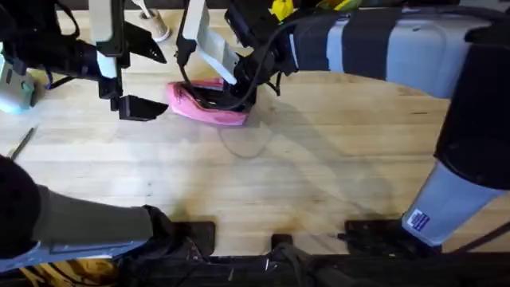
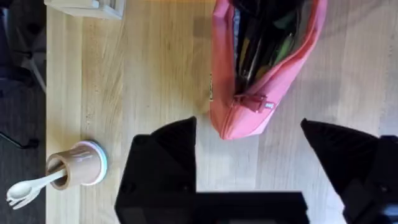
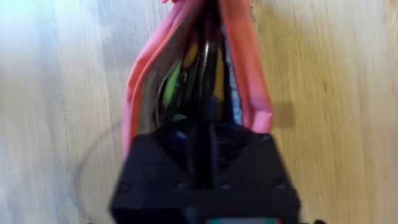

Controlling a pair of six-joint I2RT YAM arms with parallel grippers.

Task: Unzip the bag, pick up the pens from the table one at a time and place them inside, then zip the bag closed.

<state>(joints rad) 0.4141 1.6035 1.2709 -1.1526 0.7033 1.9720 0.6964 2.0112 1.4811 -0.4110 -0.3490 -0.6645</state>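
The pink pencil pouch (image 1: pixel 209 104) lies unzipped on the table (image 1: pixel 263 183), pens (image 2: pixel 255 43) already inside. The right hand (image 1: pixel 239 94) sits at its open mouth, jaws apparently nearly together on something thin; I cannot tell what. The left hand (image 2: pixel 249 155) hangs wide open and empty just beside the pouch's zipper pull (image 2: pixel 256 103). Withdrawing could snag fabric and drag the unpinned pouch.

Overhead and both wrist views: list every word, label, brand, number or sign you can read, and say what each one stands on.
No text can be read.
A blue-and-white sticker sits on the right arm's grey base; its print is too small and blurred to read.
The bag, the table and the beige cup show no lettering.
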